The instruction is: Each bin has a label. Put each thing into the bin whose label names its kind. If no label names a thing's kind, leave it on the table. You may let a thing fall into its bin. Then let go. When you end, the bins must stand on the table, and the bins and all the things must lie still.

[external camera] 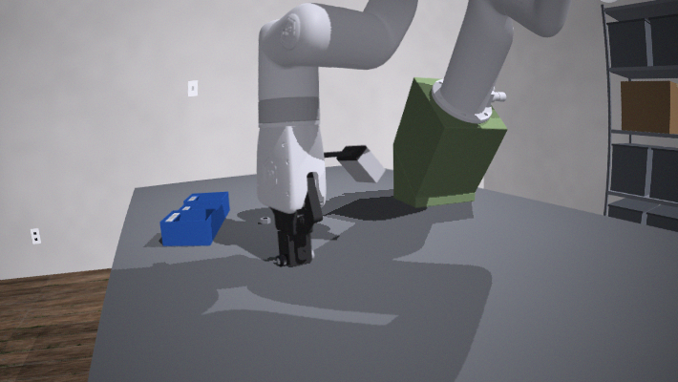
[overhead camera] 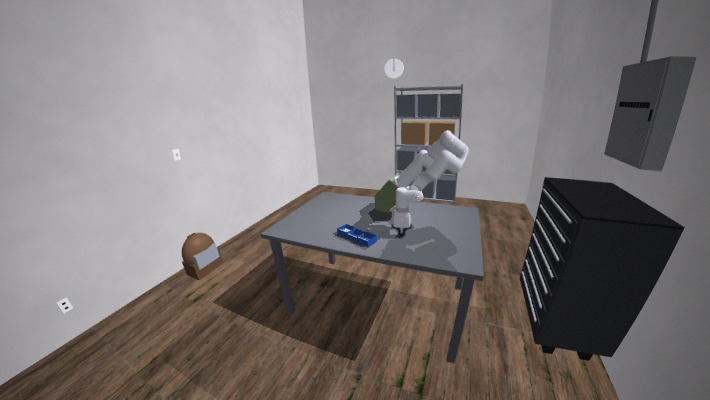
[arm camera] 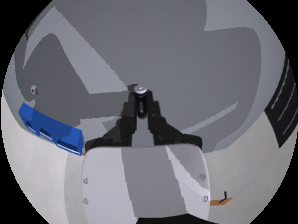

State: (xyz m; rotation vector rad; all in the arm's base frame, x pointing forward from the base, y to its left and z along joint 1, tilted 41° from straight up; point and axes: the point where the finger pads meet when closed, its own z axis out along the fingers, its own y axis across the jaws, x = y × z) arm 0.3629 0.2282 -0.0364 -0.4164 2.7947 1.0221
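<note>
My gripper (external camera: pixel 292 260) reaches straight down to the table top, right of the blue bins (external camera: pixel 193 219). Its fingers are closed on a small dark cylinder with a silvery end (arm camera: pixel 140 90), which lies on the table between the fingertips. In the wrist view the gripper (arm camera: pixel 140 102) pinches this cylinder from both sides. A small grey ring-shaped part (external camera: pixel 263 221) lies on the table between the bins and the gripper; it also shows in the wrist view (arm camera: pixel 33 88). The bins stand in a joined blue row with white labels, which are too small to read. The bins also show in the top view (overhead camera: pixel 356 235).
The arm's green base block (external camera: pixel 446 143) stands behind and to the right of the gripper. The blue bins (arm camera: pixel 49 129) lie left of the fingers in the wrist view. The table's front edge is near the bins in the top view.
</note>
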